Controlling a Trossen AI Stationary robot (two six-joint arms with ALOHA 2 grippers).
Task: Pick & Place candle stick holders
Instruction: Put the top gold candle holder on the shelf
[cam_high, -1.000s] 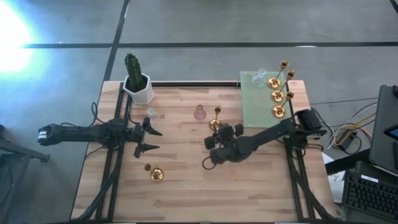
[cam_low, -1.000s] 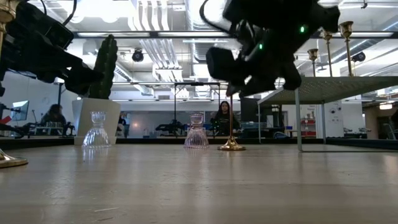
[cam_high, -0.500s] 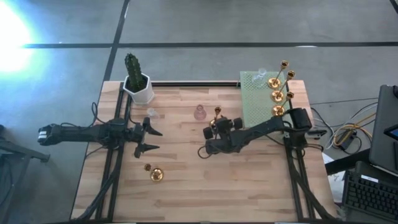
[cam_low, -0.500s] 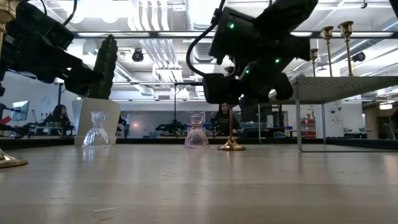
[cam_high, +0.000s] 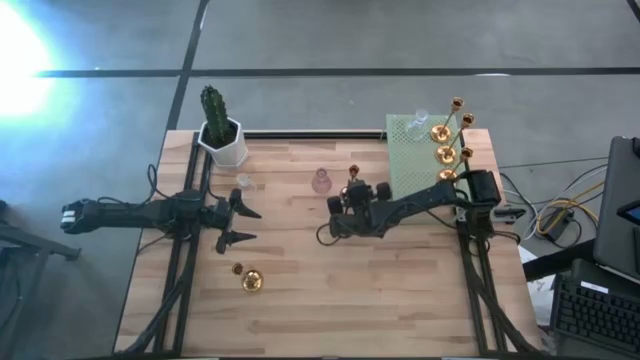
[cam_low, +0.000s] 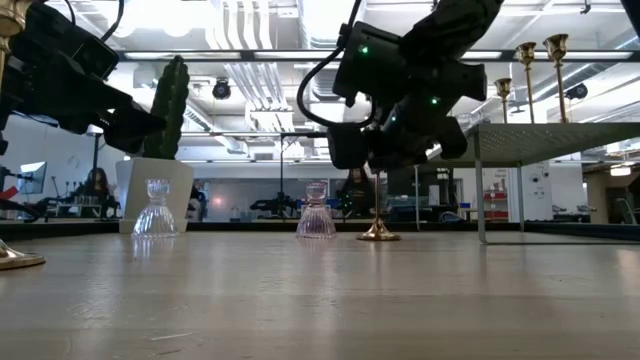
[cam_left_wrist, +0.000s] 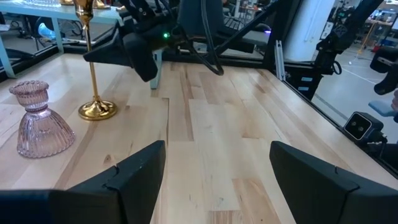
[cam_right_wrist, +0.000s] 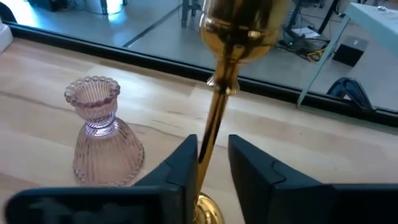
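A gold candle holder (cam_right_wrist: 211, 130) stands on its round base near the table's middle; it also shows in the low view (cam_low: 379, 232). My right gripper (cam_right_wrist: 213, 165) is nearly closed and level, with one finger on each side of the holder's thin stem, and it shows in the high view (cam_high: 350, 200). A pink glass holder (cam_high: 321, 181) stands just left of it. A clear glass holder (cam_high: 243, 182) stands farther left. Another gold holder (cam_high: 250, 281) sits near the front left. My left gripper (cam_high: 240, 225) is open and empty at the table's left. My right gripper has the gold holder's stem (cam_right_wrist: 207, 149) between its two fingers, around the middle of the stem, coming level from the table's near right. The stem runs close along one finger (cam_right_wrist: 186, 165); I cannot tell whether it touches. The holder stands upright on the table.
A raised green mesh platform (cam_high: 405, 165) at the far right carries several gold holders (cam_high: 445, 150). A white pot with a cactus (cam_high: 222, 135) stands at the far left corner. Bare wood lies along the near half of the table.
My right gripper has gone toward the table's far edge and a little left, up to the gold holder, and its fingers now stand on either side of the stem.
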